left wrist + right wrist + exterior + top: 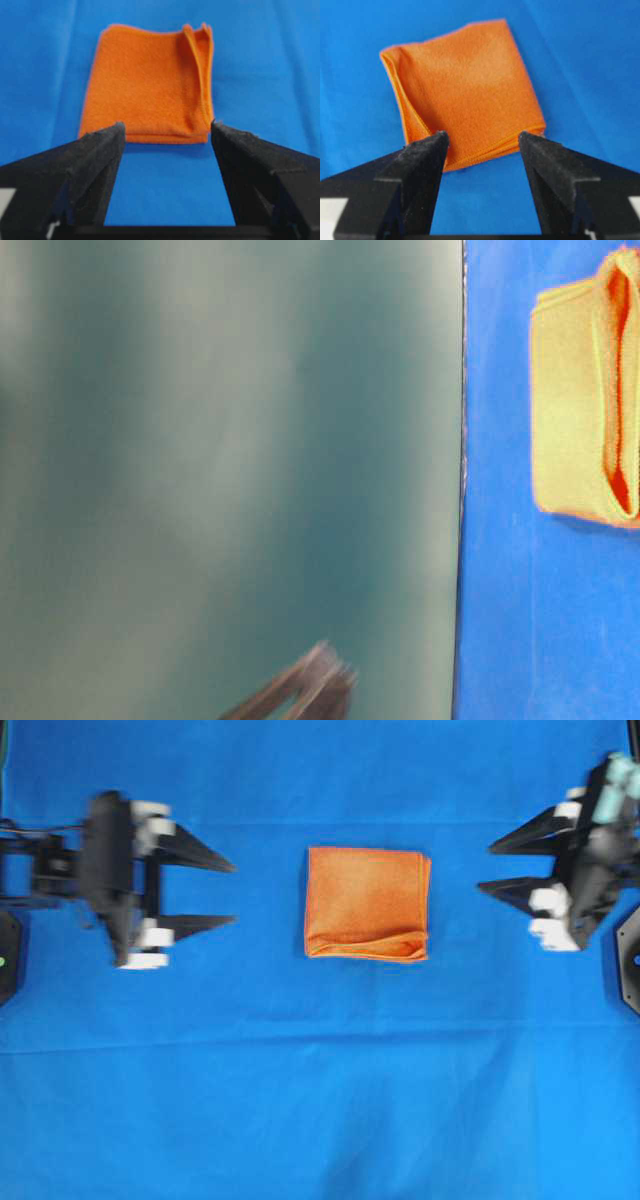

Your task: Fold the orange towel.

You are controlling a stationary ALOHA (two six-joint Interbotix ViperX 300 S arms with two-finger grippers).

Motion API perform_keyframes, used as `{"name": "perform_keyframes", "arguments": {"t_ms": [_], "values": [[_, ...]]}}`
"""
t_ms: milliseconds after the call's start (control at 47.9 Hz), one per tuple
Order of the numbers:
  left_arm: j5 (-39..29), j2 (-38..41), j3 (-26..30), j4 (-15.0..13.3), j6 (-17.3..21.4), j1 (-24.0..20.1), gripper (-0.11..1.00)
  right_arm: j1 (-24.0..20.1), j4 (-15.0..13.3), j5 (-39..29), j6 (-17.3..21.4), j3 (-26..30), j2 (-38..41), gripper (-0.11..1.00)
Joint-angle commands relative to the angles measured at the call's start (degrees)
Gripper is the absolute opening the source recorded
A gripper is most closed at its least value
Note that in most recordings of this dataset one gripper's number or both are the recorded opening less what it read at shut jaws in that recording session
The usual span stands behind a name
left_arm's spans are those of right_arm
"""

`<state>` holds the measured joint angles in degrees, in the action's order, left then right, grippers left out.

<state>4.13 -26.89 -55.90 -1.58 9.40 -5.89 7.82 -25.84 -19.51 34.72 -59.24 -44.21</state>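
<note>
A bench covered by a smooth blue cloth (320, 1100) fills the overhead view. At its middle lies the orange towel (367, 904), folded into a small, thick square, touching neither hand. The left hand (210, 893) sits well to the left of it and the right hand (505, 866) well to the right; both are released, fingers spread wide, holding nothing. The fold looks finished, so the risks, as a judgement, are small ones: the top layer along the near edge bulges and could spring open by itself, and either hand swinging back low could catch an edge and drag the stack apart. The table-level view shows what the overhead flattens: the towel's layers gape in a loose loop with a dark gap between them, though most of that picture is a blank grey-green wall (230, 440) with the left hand's fingers, dark and blurred, at the bottom. The left wrist view shows a raised hem running along the towel's right side; the right wrist view shows neat stacked edges at the near corner.
</note>
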Motion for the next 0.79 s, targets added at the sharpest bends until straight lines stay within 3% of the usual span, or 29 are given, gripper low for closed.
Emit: {"name": "perform_keyframes", "arguments": {"t_ms": [0, 250, 438, 772], "values": [[0.3, -6.8, -2.6, 0.1, -0.4, 0.2, 0.63, -0.2, -0.8, -1.5, -0.1, -1.0, -6.6, 0.62], [-1.9, -24.7, -10.6, 0.1, -1.2, 0.2, 0.63, -0.1, -2.3, -3.2, -0.1, -6.7, -18.5, 0.62], [-6.7, -34.2, -15.5, 0.0, -1.8, 0.2, 0.63, -0.2, -2.3, -2.3, -0.1, -10.7, -21.3, 0.61], [-9.8, -40.3, -20.4, 0.1, -5.0, 0.1, 0.63, -0.1, -2.2, 1.8, 0.1, -13.4, -20.4, 0.61]]}}
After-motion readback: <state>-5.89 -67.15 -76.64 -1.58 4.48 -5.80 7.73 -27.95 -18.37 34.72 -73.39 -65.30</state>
